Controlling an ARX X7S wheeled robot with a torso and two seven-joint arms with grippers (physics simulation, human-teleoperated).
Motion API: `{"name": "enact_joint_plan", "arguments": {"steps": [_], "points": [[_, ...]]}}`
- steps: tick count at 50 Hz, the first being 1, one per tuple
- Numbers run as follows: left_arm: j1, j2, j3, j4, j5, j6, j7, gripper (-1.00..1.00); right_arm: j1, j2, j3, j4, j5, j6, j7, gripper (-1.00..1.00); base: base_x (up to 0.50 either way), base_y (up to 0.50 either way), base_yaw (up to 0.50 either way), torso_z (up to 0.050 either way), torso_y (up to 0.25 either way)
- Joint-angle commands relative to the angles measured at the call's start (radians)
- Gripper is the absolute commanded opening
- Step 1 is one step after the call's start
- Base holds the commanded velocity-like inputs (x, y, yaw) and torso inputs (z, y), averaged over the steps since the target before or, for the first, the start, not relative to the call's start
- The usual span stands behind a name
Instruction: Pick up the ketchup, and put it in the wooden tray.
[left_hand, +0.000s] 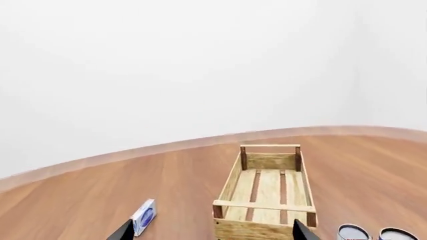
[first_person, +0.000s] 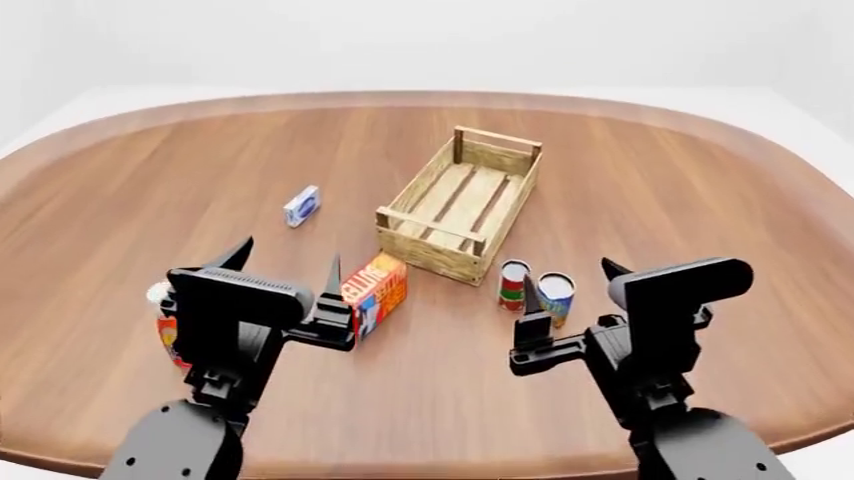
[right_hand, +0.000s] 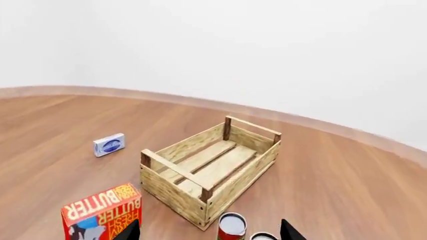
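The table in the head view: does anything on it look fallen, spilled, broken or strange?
Nothing is spilled or broken. The wooden tray stands level and holds nothing, and the two cans stand upright and the butter box lies on its side. The ketchup is mostly hidden behind the left arm, so I cannot judge it.

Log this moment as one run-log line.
phase: pre-grasp | ketchup: behind left gripper, untouched | wooden tray: empty | right gripper: open, idle

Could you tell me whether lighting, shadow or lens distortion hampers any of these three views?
Head view: even light, soft faint shadows under the wooden tray; the table edge bows like a wide-angle lens, and the left gripper hides most of the ketchup. Left wrist view: sharp, the table edge curves. Right wrist view: sharp, no glare.
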Motion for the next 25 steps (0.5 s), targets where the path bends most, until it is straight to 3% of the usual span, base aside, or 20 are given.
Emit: {"name": "enact_joint_plan", "arguments": {"steps": [1,25], "points": [[-0.019,-0.009,0.002,0.034,-0.019,-0.039,0.001,1.0,0.041,0.014,0.01,-0.036,0.031,0.067,-0.008,1.0,0.42,0.0,0.0,0.0,0.0],[-0.013,-0.024,-0.003,0.1,-0.043,-0.07,-0.016,1.0,0.072,0.017,0.024,-0.06,0.065,0.097,-0.007,1.0,0.42,0.0,0.0,0.0,0.001]]}}
